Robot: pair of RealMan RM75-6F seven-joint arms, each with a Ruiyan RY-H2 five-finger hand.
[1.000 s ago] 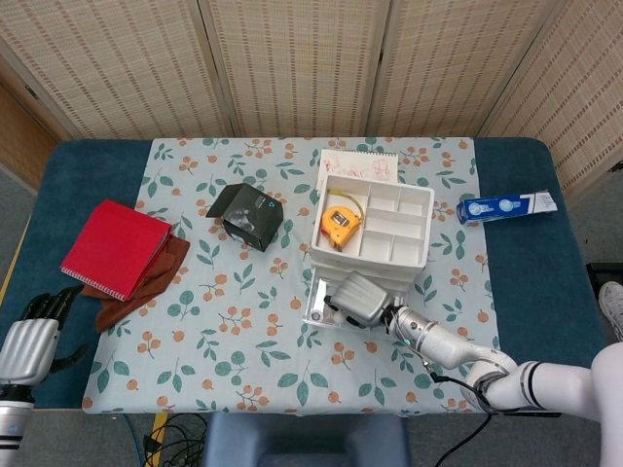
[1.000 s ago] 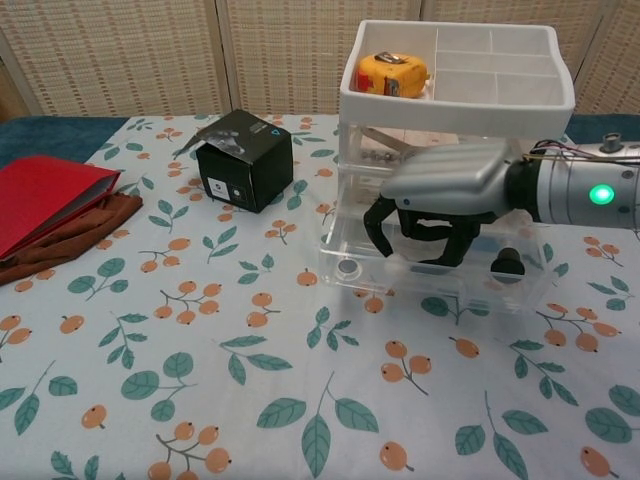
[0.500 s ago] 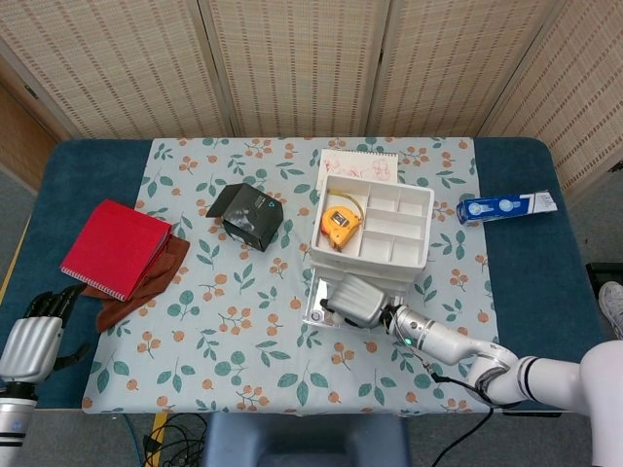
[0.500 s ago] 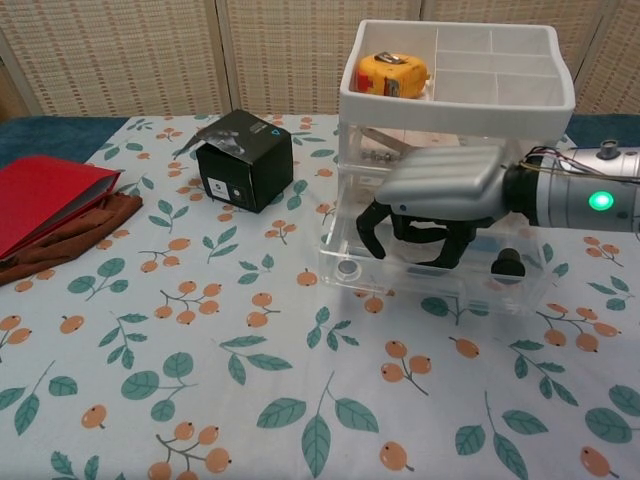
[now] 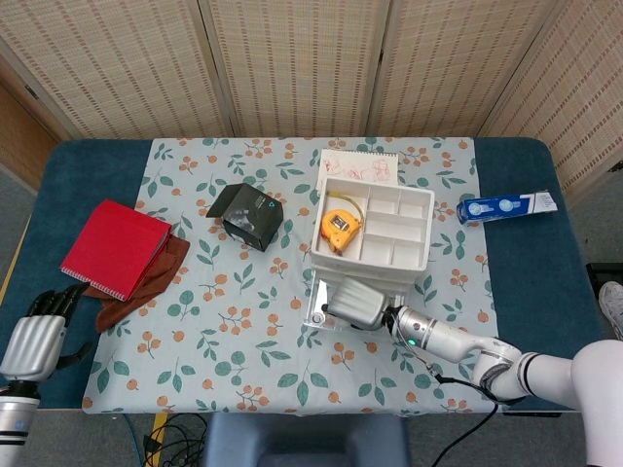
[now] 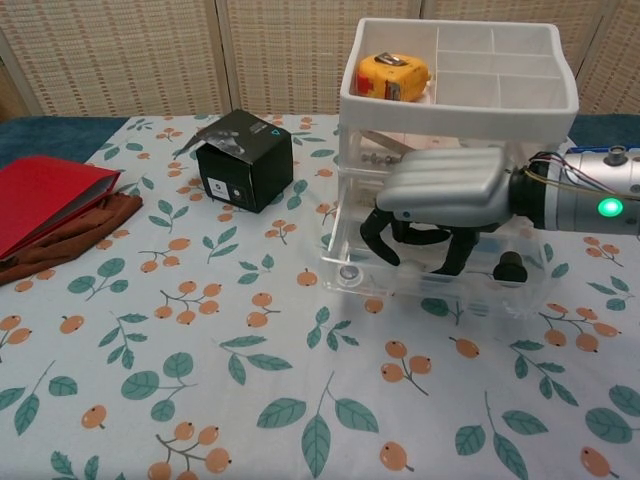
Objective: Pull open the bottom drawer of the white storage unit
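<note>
- My right hand (image 6: 445, 190) sits against the front of the white storage unit (image 6: 452, 100), palm over the bottom drawer (image 6: 430, 285), dark fingers (image 6: 378, 232) curled down into the clear drawer front and hooked on it.
- The bottom drawer stands out a little from the unit's face toward me, directly under the hand (a small dark knob-like object (image 6: 508, 266) shows through the clear plastic just right of the fingers).
- From the head view, the unit (image 5: 373, 226) stands on the floral tablecloth (image 5: 243, 321) right of centre, its top tray holding a yellow tape measure (image 5: 338, 226); the right hand (image 5: 355, 302) is pressed to its near edge.
- My left hand (image 5: 34, 336) hangs off the table's near left corner, holding nothing, fingers loosely apart.
- A black box (image 6: 245, 165) sits left of the unit, well apart; a red notebook (image 5: 115, 249) lies on a brown cloth (image 5: 146, 284) further left.
- A blue tube box (image 5: 506, 206) lies on the bare table to the unit's right.
</note>
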